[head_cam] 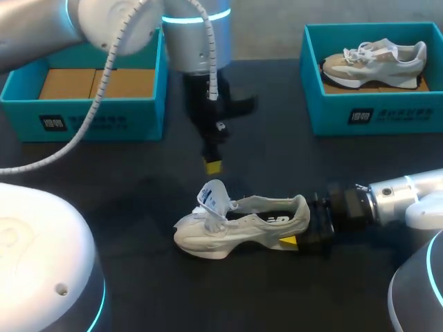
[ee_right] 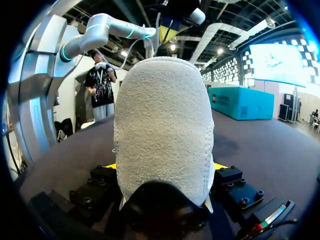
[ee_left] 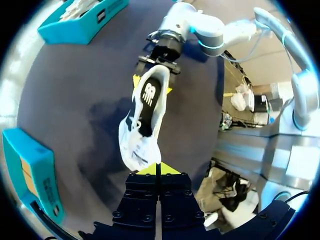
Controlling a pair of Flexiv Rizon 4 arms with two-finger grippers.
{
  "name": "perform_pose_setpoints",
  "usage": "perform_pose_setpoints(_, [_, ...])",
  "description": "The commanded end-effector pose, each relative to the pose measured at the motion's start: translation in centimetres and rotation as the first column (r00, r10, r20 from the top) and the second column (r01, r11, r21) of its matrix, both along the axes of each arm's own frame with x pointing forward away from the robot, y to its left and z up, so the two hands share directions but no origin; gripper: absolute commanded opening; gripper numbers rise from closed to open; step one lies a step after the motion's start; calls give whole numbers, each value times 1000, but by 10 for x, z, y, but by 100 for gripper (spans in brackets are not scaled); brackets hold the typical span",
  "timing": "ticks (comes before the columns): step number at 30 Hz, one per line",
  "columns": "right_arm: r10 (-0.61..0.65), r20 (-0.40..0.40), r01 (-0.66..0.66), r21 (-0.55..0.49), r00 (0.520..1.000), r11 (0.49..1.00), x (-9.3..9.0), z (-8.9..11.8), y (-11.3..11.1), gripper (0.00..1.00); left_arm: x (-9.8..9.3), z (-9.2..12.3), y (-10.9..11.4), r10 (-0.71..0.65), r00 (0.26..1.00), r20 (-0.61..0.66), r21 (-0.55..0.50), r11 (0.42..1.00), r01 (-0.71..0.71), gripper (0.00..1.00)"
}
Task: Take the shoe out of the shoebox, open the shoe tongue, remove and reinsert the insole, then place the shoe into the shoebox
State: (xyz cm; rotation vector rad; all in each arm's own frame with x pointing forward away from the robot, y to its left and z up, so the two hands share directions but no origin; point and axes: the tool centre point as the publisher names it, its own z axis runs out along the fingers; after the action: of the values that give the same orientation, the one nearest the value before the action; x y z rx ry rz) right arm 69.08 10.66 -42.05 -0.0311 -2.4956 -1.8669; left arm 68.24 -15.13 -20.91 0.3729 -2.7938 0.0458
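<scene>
While my right jaws clamp the heel of the pale grey shoe (head_cam: 239, 225) from both sides, one yellow fingertip (head_cam: 287, 241) showing under the sole, the shoe sits on its sole in the middle of the dark bench (head_cam: 138, 277). Its toe points toward my left side. I judge this grip is there to pin the shoe so it cannot slide while the other arm works at its opening.

My left jaws hang above the front of the shoe with their yellow tips (ee_left: 147, 171) pressed together and nothing between them. They are near the tongue (head_cam: 211, 196) but not touching it. The tongue stands up and away from the opening. Seen from the left wrist, the dark insole (ee_left: 149, 95) lies flat inside the shoe, so the opening looks clear enough to reach it.

Two teal shoeboxes sit at the far edge of the bench, well apart from the shoe. The left shoebox (head_cam: 90, 121) shows only brown card inside. The right shoebox (head_cam: 374, 114) holds a second shoe (head_cam: 374, 59). I judge the left one is where this shoe belongs.
</scene>
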Motion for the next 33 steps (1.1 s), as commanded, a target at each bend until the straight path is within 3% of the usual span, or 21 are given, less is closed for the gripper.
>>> perform_pose_setpoints(1, [-2, 1, 2, -3, 1000, 1000, 0, -2, 3, 0, -4, -12, -8, -27, 999, 47, -43, 999, 29, 0])
perform_pose_setpoints(9, [-2, 1, 2, -3, 1000, 1000, 0, -2, 3, 0, -8, -33, -32, -142, 987, 68, -64, 987, 147, 0])
perform_pose_setpoints(22, [-2, 1, 2, -3, 1000, 1000, 0, -2, 3, 0, -8, -33, -32, -142, 987, 68, -64, 987, 147, 0])
perform_pose_setpoints(33, [-2, 1, 2, -3, 1000, 1000, 0, -2, 3, 0, -2, -75, -78, -227, 970, 88, -104, 966, 236, 0])
